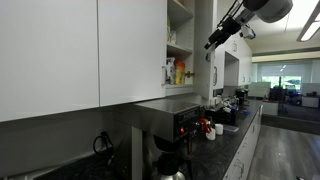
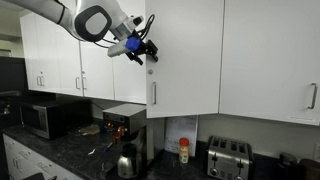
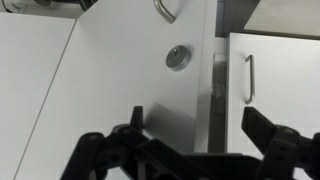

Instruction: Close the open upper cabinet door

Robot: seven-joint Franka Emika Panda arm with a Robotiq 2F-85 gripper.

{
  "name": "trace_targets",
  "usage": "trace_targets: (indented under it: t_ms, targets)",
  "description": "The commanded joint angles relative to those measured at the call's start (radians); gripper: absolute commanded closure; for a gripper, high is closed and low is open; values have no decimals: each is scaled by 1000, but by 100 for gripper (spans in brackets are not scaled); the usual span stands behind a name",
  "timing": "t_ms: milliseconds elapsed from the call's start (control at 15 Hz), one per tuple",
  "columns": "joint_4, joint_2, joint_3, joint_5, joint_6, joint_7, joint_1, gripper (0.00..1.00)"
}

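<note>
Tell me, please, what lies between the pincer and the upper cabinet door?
Nothing: in an exterior view the pincer is at the edge of the upper cabinet door, no object between.

White rounded arm (image 2: 45, 10), blue wrist piece (image 2: 131, 44), black end effector (image 2: 147, 52)

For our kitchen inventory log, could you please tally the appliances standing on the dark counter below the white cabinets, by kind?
Microwave: 1
Coffee machine: 1
Metal carafe: 1
Toaster: 1
Total: 4
Dark shapes at the far right: too unclear to count.
</note>
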Motion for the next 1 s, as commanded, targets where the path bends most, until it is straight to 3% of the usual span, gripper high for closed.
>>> trace_targets:
  t_ms: [0,333,733,933]
  targets:
    - [32,52,-33,61,45,-64,68,0]
    - [59,85,-62,118,76,-107,155,0]
    - [144,182,-156,110,135,-122,295,0]
    - [153,185,-168,82,106,-119,310,0]
